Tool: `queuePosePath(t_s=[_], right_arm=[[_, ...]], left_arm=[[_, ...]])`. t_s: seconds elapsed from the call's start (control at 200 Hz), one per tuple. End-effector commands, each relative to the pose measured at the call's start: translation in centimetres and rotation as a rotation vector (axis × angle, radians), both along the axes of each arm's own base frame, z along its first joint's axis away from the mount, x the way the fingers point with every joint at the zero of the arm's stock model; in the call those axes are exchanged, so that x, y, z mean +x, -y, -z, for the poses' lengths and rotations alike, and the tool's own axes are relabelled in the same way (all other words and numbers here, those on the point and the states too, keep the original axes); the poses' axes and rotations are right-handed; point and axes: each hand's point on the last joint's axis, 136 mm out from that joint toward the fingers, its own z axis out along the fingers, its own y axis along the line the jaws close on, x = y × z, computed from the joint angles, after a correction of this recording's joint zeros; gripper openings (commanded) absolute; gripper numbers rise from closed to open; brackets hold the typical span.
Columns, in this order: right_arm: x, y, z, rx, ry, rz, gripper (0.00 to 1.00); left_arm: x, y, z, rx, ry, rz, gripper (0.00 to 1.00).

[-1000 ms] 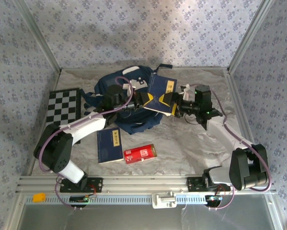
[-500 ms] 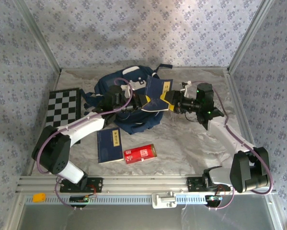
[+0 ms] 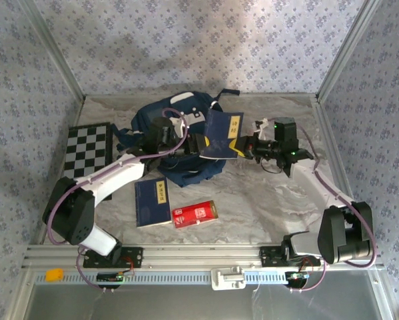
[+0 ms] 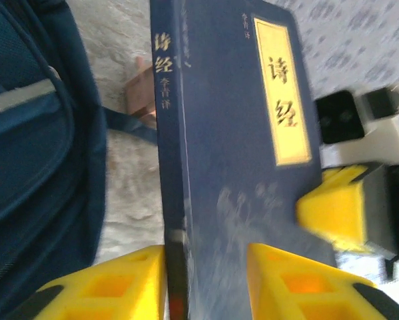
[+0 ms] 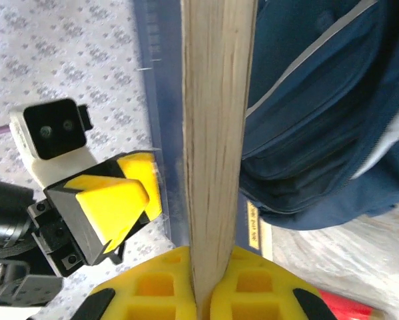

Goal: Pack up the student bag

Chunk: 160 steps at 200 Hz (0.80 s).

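The student bag (image 3: 148,117) lies navy and crumpled at the back centre of the table, and shows as blue fabric in the left wrist view (image 4: 32,153) and the right wrist view (image 5: 312,100). A dark blue book with a yellow title label (image 3: 223,132) hangs in the air over the bag's right side, between both grippers. My right gripper (image 5: 202,287) is shut on the book's tan page edge (image 5: 216,133). My left gripper (image 4: 207,280) stands open around the spine end of the book (image 4: 239,133); one finger touches the spine, and the gap is wider than the book.
A second dark blue book (image 3: 152,202) and a red box (image 3: 194,214) lie on the table in front of the bag. A folded chessboard (image 3: 87,148) sits at the left. Patterned walls and metal posts close in the table on three sides.
My right gripper has moved in and closed on the book's page edge. My left jaws have loosened from the book. The book has swung more upright.
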Motion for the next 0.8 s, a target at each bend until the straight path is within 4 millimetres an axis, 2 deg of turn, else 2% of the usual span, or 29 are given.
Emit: queuePosePath(t_s=[0.0, 0.105, 0.295, 0.38, 0.595, 0.795], right_arm=[[-0.6, 2.7, -1.7, -0.109, 0.07, 0.05, 0.0], [-1.4, 5.5, -0.6, -0.191, 0.033, 0.117, 0.0], [-2.6, 8.2, 0.3, -0.195, 0.003, 0.162, 0.0], [-3.0, 9.0, 0.6, -0.192, -0.008, 0.177, 0.0], [-3.4, 9.8, 0.9, -0.182, -0.014, 0.191, 0.0], [-3.5, 9.9, 1.0, -0.177, -0.013, 0.191, 0.0]], left_arm=[[-0.9, -1.2, 1.3, 0.24, 0.114, 0.09, 0.4], [-1.6, -0.7, 3.6, 0.372, 0.134, 0.201, 0.49], [-3.0, 2.1, 7.1, 0.584, 0.203, 0.426, 0.56], [-1.9, 2.6, 9.0, 0.704, 0.24, 0.429, 0.58], [1.8, 3.3, 12.4, 0.841, 0.232, 0.381, 0.56], [4.0, 3.3, 13.2, 0.933, 0.272, 0.312, 0.47]])
